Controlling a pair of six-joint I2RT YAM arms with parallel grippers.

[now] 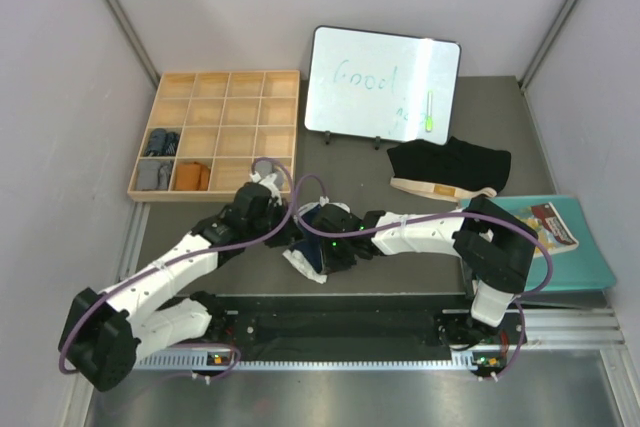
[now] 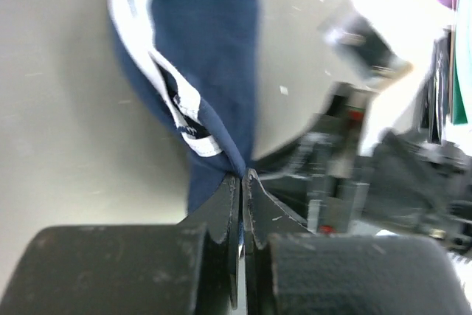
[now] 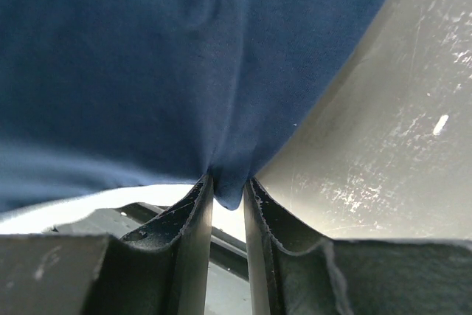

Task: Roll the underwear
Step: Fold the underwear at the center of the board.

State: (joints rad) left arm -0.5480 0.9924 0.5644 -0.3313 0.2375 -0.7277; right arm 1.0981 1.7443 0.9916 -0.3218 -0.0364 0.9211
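Navy briefs (image 2: pixel 214 57) in left claw (image 2: pixel 242 176) and right claw (image 3: pixel 228 186), arms inward

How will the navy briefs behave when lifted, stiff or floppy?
Probably floppy: the navy briefs drape in folds at the left claw. Likely light: a small pinch in the right claw gathers the cloth. They may sag and unfold between grips.

Wooden grid tray (image 1: pixel 228 107) far left; whiteboard (image 1: pixel 380 82) beside, green marker (image 1: pixel 428 110) on it; teal book (image 1: pixel 585 269), perhaps, right
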